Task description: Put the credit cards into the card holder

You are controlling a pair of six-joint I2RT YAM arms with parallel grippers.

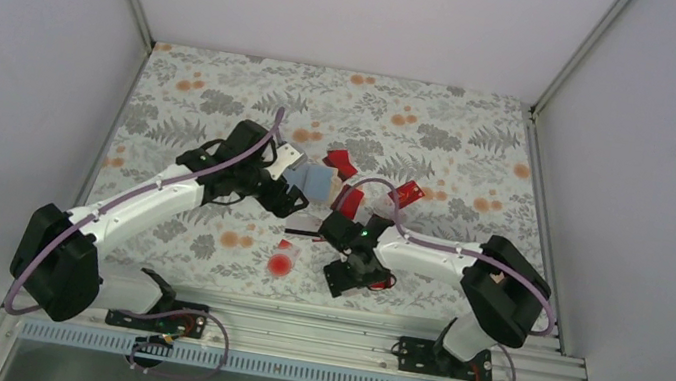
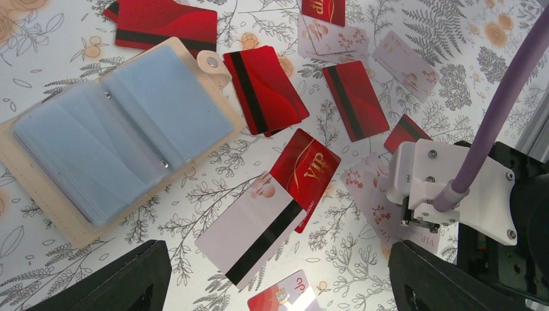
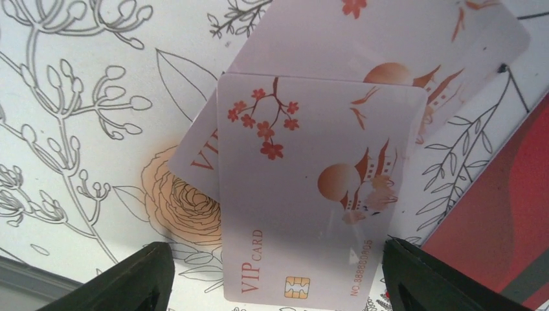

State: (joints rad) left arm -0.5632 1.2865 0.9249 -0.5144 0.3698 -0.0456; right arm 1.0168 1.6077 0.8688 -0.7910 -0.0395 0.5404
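Observation:
The card holder lies open on the flowered cloth, its light blue sleeves facing up. Credit cards lie scattered to its right: red ones, a red VIP card and pale ones. My left gripper hangs open above a white card with a black stripe, not touching it. My right gripper is open, with its fingers either side of a pale VIP card. That card overlaps another pale card.
A round red blot marks a pale card near the front. The right arm's white mount and purple cable stand close to the left gripper. A metal rail runs along the near edge, and white walls close in both sides.

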